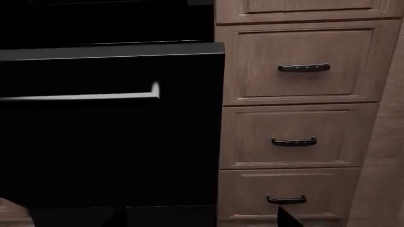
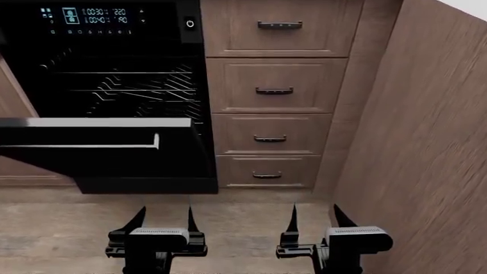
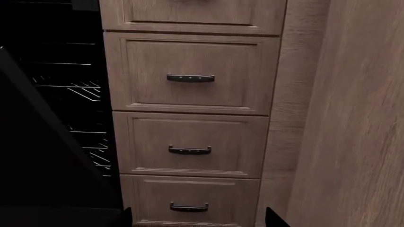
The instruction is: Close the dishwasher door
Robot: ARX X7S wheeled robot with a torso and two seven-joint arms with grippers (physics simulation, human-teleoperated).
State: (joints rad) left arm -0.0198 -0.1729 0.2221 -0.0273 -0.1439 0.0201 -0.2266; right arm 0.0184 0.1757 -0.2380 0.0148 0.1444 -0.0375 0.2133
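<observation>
The dishwasher door [image 2: 114, 160] is a glossy black panel hanging partly open at the left of the head view, tilted outward, with its grey top edge [image 2: 95, 122] and silver bar handle [image 2: 84, 145] facing me. Racks show in the dark cavity behind it. In the left wrist view the door [image 1: 107, 151] and its handle [image 1: 82, 96] fill the frame's left. My left gripper [image 2: 162, 220] is open, low over the floor in front of the door's right end and apart from it. My right gripper [image 2: 313, 220] is open too, facing the drawers. Both hold nothing.
A stack of brown wooden drawers [image 2: 275, 91] with small dark handles stands right of the dishwasher. A tall wooden side panel [image 2: 426, 142] walls off the right, close to my right arm. A lit control panel [image 2: 99, 17] sits above the cavity. Pale floor [image 2: 228, 208] lies ahead.
</observation>
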